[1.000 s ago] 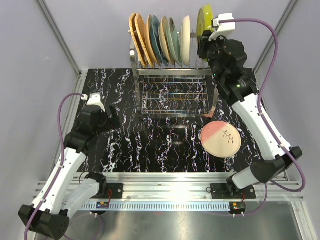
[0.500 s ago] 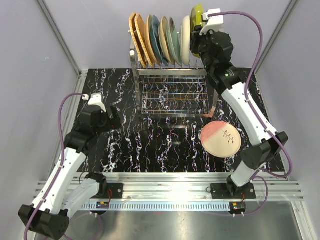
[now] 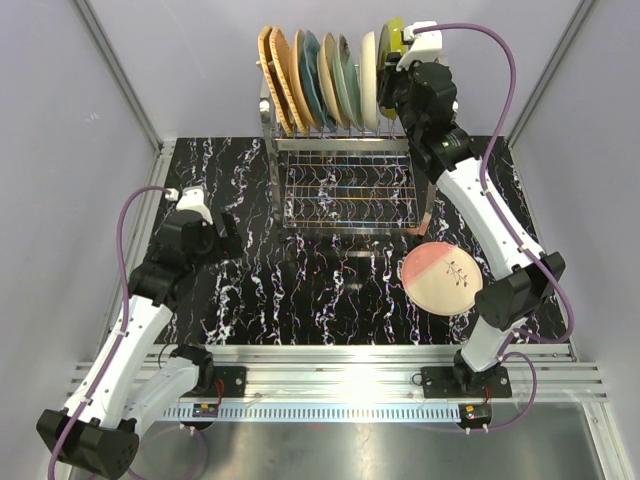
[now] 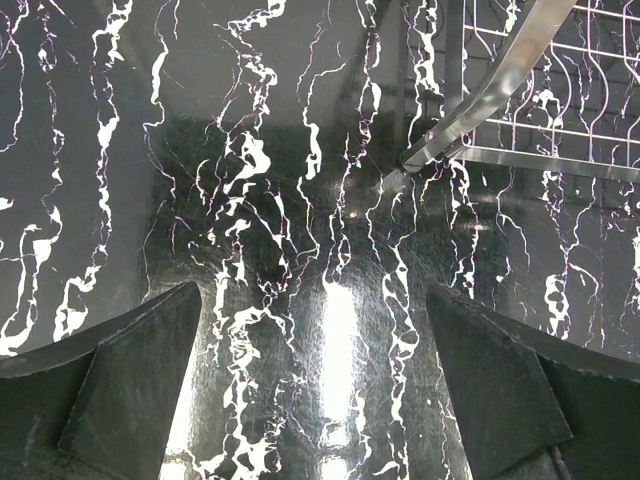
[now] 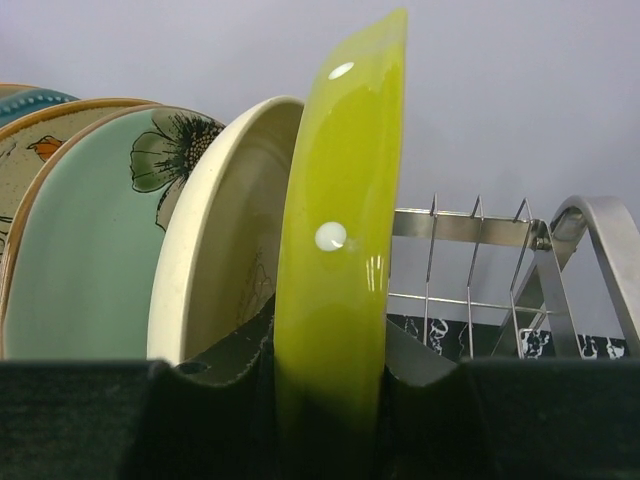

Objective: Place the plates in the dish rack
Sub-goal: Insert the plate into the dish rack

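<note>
Right claw (image 5: 330, 360) is gripping the yellow-green plate (image 5: 345, 200) on edge, beside the cream plate (image 5: 215, 250) at the dish rack (image 3: 345, 185) right end. Next move, likely: seating it between free tines (image 5: 432, 240), then releasing. Left claw (image 4: 320, 330) is hanging wide, empty.

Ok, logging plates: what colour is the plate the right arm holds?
Glossy yellow-green plate with white dots; best in the right wrist view.

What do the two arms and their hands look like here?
The left arm and right arm have white shells with black joints. A purple cable runs to a white camera block at each wrist. The left hand and right hand have two dark, matte fingers each.
</note>
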Available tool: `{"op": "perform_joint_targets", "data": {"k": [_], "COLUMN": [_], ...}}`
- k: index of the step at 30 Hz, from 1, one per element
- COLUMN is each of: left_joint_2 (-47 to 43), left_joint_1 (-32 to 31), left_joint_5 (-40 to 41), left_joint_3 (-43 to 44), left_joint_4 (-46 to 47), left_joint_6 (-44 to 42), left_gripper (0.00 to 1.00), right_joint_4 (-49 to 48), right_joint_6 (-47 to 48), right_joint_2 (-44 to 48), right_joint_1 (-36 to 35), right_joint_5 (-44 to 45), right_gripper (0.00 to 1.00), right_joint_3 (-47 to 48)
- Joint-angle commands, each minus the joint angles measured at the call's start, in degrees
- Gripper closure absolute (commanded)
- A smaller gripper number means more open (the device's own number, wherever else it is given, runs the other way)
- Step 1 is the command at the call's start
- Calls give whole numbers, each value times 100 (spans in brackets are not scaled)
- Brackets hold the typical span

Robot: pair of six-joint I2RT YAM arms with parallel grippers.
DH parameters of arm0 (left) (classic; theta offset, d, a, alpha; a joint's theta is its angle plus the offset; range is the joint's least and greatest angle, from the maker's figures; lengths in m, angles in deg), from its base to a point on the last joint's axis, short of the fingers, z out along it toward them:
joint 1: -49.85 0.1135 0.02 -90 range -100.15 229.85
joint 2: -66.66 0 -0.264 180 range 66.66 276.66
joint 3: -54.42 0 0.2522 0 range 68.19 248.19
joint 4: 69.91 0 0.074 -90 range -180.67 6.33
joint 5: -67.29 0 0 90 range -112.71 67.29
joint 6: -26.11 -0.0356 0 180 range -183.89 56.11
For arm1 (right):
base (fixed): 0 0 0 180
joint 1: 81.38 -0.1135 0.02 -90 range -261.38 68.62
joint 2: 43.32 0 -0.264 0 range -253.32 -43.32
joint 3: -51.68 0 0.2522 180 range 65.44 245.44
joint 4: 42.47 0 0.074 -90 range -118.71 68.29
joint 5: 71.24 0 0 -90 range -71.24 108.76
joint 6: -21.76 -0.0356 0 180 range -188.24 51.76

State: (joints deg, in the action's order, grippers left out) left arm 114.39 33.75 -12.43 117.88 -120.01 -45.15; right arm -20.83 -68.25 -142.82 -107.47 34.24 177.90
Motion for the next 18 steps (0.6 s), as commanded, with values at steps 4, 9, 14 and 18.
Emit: {"op": "perform_joint_targets", "data": {"k": [4,9,14,18], "left_joint_2": [-35,-26,35,61], "left_joint_1": [28,28,28,28], "left_joint_5": [-141,-167,-220,-237], "left_joint_3": [-3,-12,-21,-3], "left_joint_4": [259,268,268,259], "left_joint_6": [-108,-116,-116,-116], "left_gripper": [1,1,1,1], "right_joint_4": [-1052,-955,-946,-946], "right_joint_6": [-315,-307,-254,-227], "right_joint_2": [221,168,151,133], "right_joint_1": [51,42,42,34], "right_joint_5": [-81,-46,33,112], "right_gripper": [100,100,100,100], "right_joint_3": [153,92,-102,-234]}}
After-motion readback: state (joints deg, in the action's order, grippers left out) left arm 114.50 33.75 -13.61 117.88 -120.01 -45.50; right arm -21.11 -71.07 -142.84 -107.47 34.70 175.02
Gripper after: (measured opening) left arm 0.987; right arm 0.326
